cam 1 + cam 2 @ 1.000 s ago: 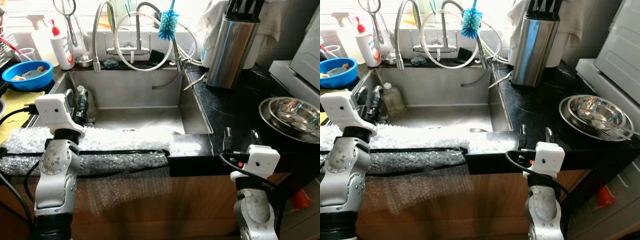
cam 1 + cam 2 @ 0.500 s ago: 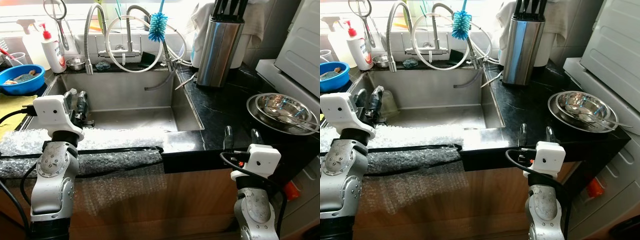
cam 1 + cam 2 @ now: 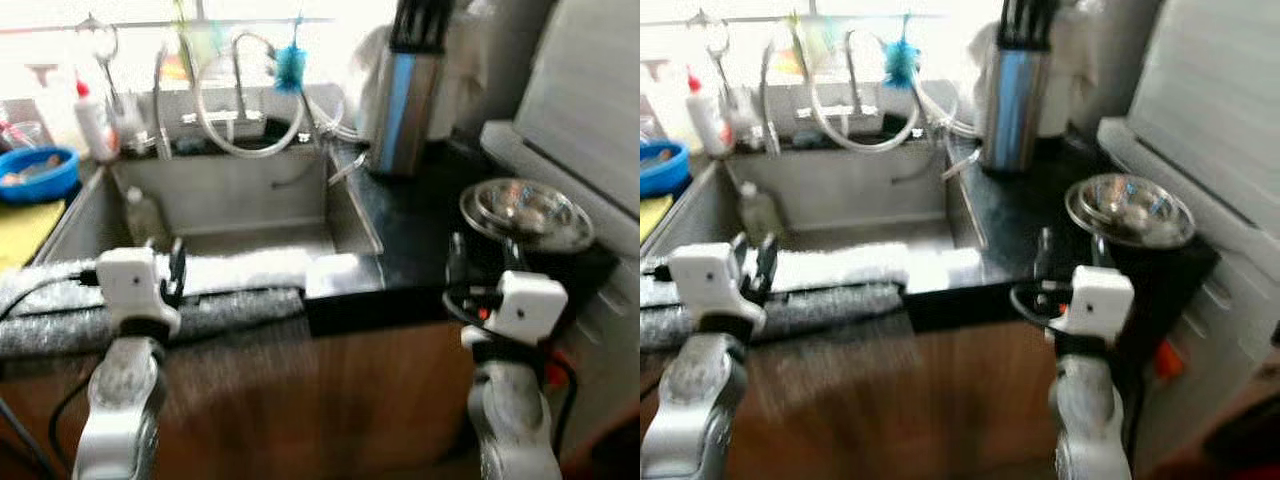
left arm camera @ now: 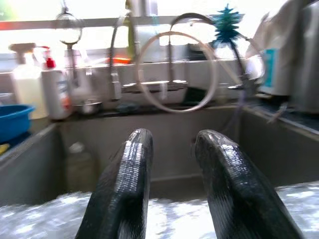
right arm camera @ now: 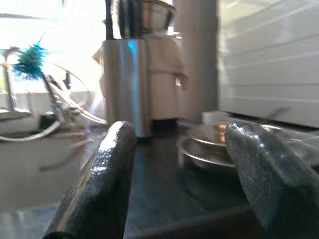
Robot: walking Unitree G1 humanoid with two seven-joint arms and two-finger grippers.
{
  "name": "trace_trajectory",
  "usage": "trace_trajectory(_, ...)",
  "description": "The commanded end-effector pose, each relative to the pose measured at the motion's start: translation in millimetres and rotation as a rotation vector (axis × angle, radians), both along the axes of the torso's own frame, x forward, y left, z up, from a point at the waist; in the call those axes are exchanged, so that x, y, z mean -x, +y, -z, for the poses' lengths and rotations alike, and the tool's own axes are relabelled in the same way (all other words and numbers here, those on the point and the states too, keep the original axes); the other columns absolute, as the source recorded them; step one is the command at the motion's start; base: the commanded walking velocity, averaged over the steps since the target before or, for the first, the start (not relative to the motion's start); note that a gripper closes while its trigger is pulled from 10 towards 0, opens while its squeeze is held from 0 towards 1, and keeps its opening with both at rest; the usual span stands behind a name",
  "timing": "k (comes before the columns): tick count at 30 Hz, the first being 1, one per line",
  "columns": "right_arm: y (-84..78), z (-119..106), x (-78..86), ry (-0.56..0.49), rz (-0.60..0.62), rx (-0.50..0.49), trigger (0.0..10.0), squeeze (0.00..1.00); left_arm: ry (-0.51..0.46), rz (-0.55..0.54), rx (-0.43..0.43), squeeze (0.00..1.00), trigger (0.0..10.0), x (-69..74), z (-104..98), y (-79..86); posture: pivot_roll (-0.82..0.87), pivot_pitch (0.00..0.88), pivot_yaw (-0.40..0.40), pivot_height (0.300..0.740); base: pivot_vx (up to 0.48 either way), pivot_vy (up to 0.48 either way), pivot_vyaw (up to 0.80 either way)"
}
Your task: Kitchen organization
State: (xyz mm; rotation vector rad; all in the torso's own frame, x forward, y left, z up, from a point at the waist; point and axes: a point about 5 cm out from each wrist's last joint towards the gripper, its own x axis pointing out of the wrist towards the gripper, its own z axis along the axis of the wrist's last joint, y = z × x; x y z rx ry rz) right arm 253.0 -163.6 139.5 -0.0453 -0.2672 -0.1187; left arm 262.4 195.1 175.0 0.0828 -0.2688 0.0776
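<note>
Two stacked shiny steel bowls (image 3: 525,210) sit on the black stone counter (image 3: 420,235) at about two o'clock from the robot, close to the counter's right-hand end and just beside a white ribbed appliance (image 3: 590,95). At eleven o'clock of the bowls, further back on the counter, stands a tall cylindrical steel knife block (image 3: 405,100) with dark handles sticking out of its top, and pale cloth hangs behind it.

The right gripper (image 3: 482,262) hovers at the counter's front edge, at seven o'clock from the bowls, its two black fingers (image 5: 102,184) spread well apart and holding nothing. In the right wrist view the bowls and the knife block lie ahead between those fingers.

At eleven o'clock lies the rectangular stainless steel sink (image 3: 215,200), with a clear plastic bottle (image 3: 143,212) standing in its left part. Behind it rise a chrome faucet with looped white hoses (image 3: 245,100) and a blue bristle brush (image 3: 291,62). A white pump bottle with a red top (image 3: 93,117) stands at the sink's back left, and a blue round plastic basin (image 3: 38,172) sits at ten o'clock.

A strip of clear bubble wrap (image 3: 240,280) covers the sink's front edge. The left gripper (image 3: 176,275) is just over it, fingers (image 4: 124,184) a small gap apart, empty. Both head views are blurred.
</note>
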Motion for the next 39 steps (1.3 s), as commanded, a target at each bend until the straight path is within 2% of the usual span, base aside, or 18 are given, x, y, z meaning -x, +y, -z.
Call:
trace_trajectory(1, 0.2, -4, -2.0, -0.009, -0.004, -0.009, 10.0, 0.00, -0.011, 0.006, -0.011, 0.00, 10.0, -1.6, -4, -3.6, -0.13, 0.000, -0.010, 0.740, 0.000, 0.000, 0.00)
trace_trajectory(9, 1.4, -5, -5.9, 0.000, -0.010, -0.008, 10.0, 0.00, -0.030, 0.006, -0.009, 0.00, 10.0, -9.0, -9, -11.2, -0.13, 0.000, -0.012, 0.740, 0.000, 0.000, 0.00)
trace_trajectory(16, 1.4, -5, -5.9, 0.001, -0.010, -0.008, 10.0, 0.00, -0.029, 0.006, -0.009, 0.00, 10.0, -9.2, -9, -11.4, -0.13, 0.000, -0.012, 0.740, 0.000, 0.000, 0.00)
trace_trajectory(20, 3.2, -7, -9.5, 0.004, -0.026, -0.002, 10.0, 0.00, -0.011, 0.015, -0.015, 0.00, 10.0, -19.0, -10, -18.7, -0.13, 0.000, -0.015, 0.740, 0.000, 0.000, 0.19)
trace_trajectory(23, 2.7, -8, -9.8, -0.001, -0.025, -0.002, 10.0, 0.00, -0.012, 0.021, -0.007, 0.00, 10.0, -19.9, -10, -21.8, -0.13, 0.000, -0.015, 0.740, 0.000, 0.000, 0.00)
trace_trajectory(27, 4.2, -10, -10.9, -0.002, -0.039, 0.047, 10.0, 0.00, -0.010, 0.028, 0.001, 0.00, 10.0, -21.5, -10, -25.2, -0.13, 0.003, -0.020, 0.740, 0.000, 0.000, 0.19)
trace_trajectory(33, 4.3, -9, -11.9, 0.004, -0.039, 0.019, 10.0, 0.00, -0.011, 0.023, 0.004, 0.00, 10.0, -23.4, -11, -25.3, -0.13, 0.010, -0.025, 0.740, 0.000, 0.000, 0.26)
trace_trajectory(39, 4.1, -12, -13.3, 0.001, -0.044, 0.055, 10.0, 0.00, -0.011, 0.022, 0.009, 0.00, 10.0, -24.8, -11, -27.0, -0.14, 0.017, -0.030, 0.740, 0.120, 0.000, 0.00)
